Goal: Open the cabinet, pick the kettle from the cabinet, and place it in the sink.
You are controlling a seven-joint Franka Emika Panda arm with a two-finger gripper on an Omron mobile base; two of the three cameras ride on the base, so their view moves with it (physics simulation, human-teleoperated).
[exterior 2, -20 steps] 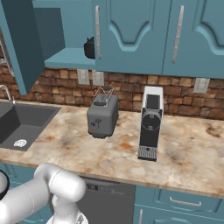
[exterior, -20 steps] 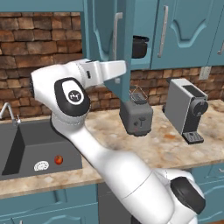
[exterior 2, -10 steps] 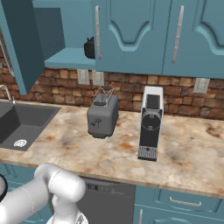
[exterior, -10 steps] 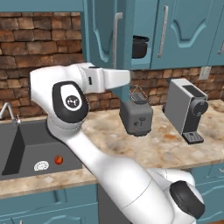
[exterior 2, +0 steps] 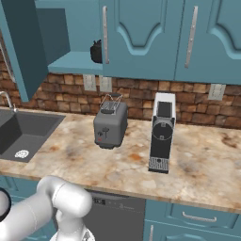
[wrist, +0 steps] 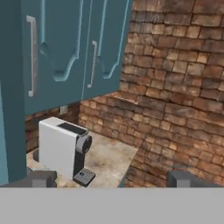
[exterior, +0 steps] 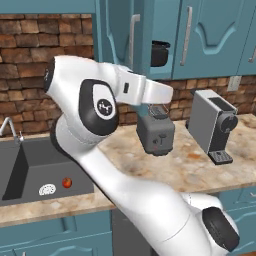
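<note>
Cabinet (exterior 2: 66, 61): upper left of the right base view; we are finding it open, its shelf exposed for reaching.
Sink (exterior 2: 33, 129): middle left, waiting to receive.
Kettle (exterior 2: 96, 52): sitting on the shelf, top centre, half hidden by the neighbouring door.
Gripper (wrist: 111, 179): we are holding its jaws wide, gripping nothing.

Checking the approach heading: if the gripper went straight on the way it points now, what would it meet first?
Probably the brick wall, which fills the hand view ahead of the open gripper. The coffee machine stands left of that line; depth is unclear.
</note>
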